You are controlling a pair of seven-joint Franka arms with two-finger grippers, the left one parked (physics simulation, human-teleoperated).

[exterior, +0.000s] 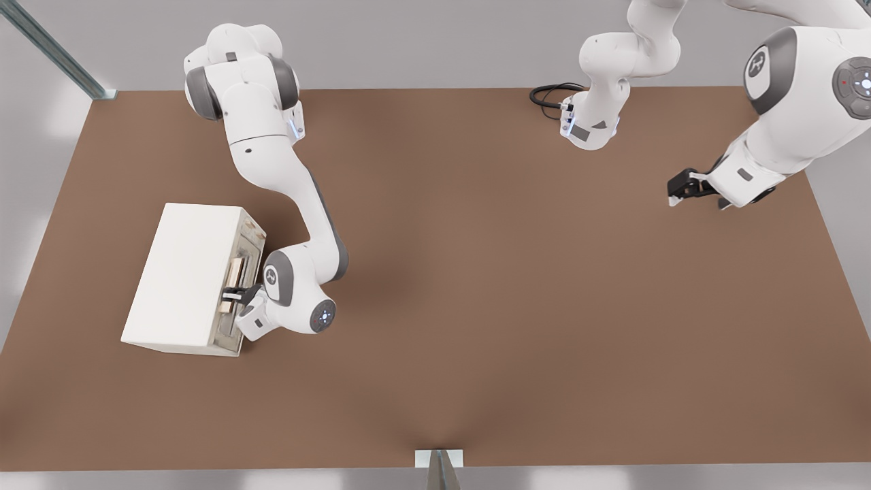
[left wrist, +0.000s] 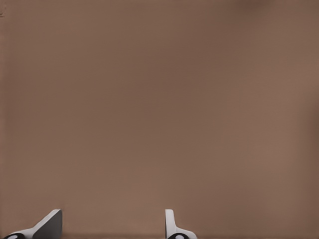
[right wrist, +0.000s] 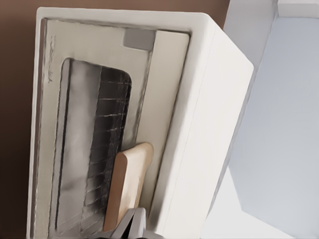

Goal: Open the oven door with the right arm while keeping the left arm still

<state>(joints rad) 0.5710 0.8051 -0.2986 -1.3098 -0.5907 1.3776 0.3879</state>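
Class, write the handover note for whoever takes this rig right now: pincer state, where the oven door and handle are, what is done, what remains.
Right arm's black pincer: at the pale beige bar handle of the off-white framed oven door; finger state unclear.
White box-shaped oven: on the brown table, at the front view's left, door facing the arm.
Done: pincer brought to the handle.
Left: door looks closed; confirm the grasp, then pull it open.

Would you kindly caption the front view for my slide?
Right arm's gripper at the handle of the oven door, oven on brown table.
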